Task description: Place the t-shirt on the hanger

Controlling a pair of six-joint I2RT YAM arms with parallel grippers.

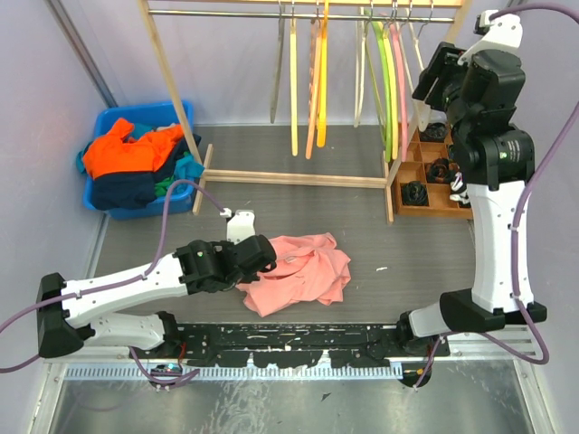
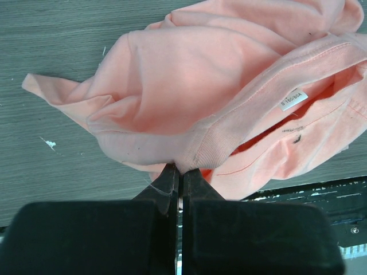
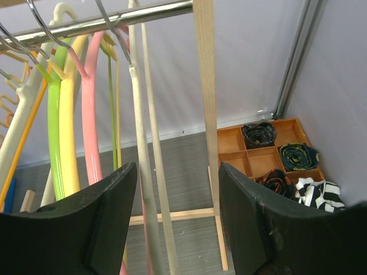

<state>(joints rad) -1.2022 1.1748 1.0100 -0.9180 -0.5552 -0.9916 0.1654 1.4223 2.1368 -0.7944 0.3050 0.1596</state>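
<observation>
The salmon-pink t-shirt (image 1: 303, 267) lies crumpled on the grey table in front of the arm bases. My left gripper (image 1: 265, 254) is low at its left edge. In the left wrist view the left gripper (image 2: 180, 170) is shut on the ribbed collar of the t-shirt (image 2: 200, 74), whose size label shows. My right gripper (image 1: 431, 80) is raised at the right end of the clothes rail. It stands open (image 3: 178, 167), with both thin arms of the cream-white hanger (image 3: 141, 120) between its fingers. The hanger (image 1: 417, 68) still hangs by its hook on the rail.
Green (image 3: 54, 132), yellow and pink (image 3: 90, 126) hangers hang left of the cream one on the metal rail (image 3: 114, 20). A wooden rack post (image 3: 206, 114) stands just right. A wooden tray (image 1: 409, 210) holds rolled ties. A blue bin (image 1: 105, 121) at back left holds orange and navy garments.
</observation>
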